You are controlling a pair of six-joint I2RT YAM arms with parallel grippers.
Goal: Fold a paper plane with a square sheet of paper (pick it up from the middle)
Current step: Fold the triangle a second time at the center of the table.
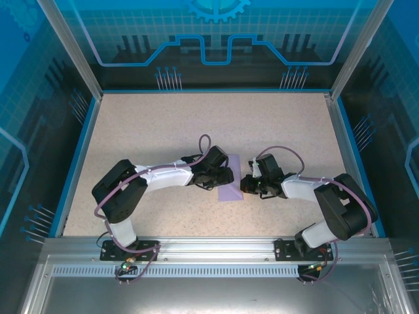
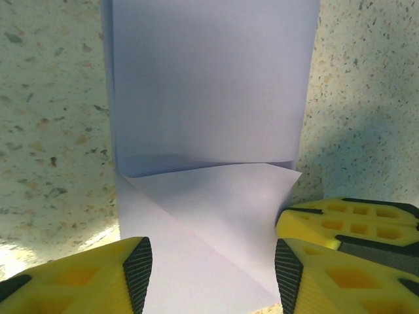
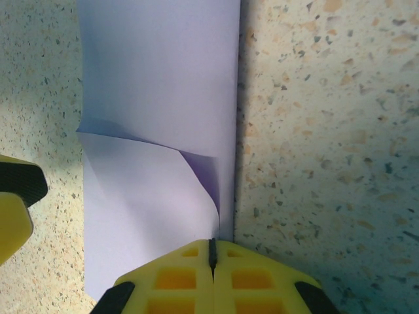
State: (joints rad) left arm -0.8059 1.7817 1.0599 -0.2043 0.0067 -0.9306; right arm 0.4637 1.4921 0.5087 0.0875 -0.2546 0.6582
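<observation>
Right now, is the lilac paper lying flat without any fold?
No: in the left wrist view the lilac paper has a triangular flap folded over its near end.

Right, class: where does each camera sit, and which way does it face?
Top external: above, behind the bases, facing down on the speckled table; left arm and right arm show.
Left wrist: faces down past the open left gripper onto the pale lilac paper sheet.
Right wrist: the same, past the shut right gripper.
Shared: both wrist views show the sheet's folded flap.
</observation>
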